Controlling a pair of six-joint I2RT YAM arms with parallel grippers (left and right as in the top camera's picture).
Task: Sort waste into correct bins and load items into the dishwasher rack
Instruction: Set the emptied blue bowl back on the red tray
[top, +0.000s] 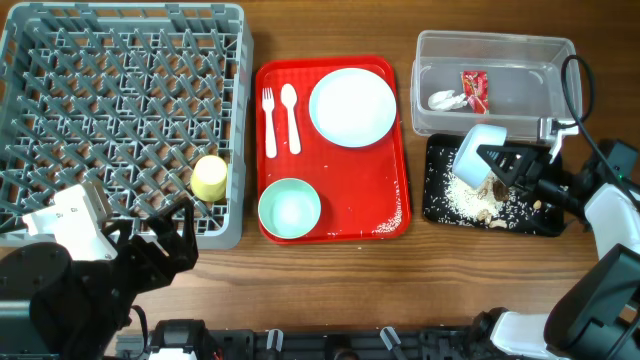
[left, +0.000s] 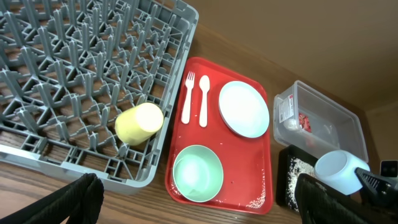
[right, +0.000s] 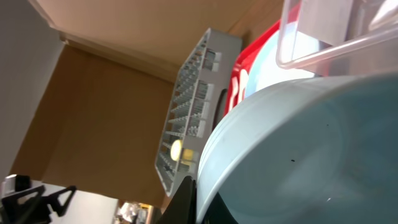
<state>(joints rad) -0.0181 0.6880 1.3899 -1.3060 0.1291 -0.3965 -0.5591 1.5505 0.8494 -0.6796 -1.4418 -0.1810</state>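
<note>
Pale blue bowl (top: 478, 150) tipped over black tray (top: 436, 210), rim pinched in right tool (top: 497, 166); shallow grip could slip, or rice scraps (top: 462, 196) bounce onto the surface (top: 330, 285); left tool (top: 170, 225) wide, empty.

Rack (top: 240, 120) left, serving tray (top: 350, 190) centre, tub (top: 495, 40) behind flat tray (top: 535, 222) right

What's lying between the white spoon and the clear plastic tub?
The pale blue plate, resting on the red tray, lies between the spoon and the clear tub; the overhead view shows it plainly.
</note>
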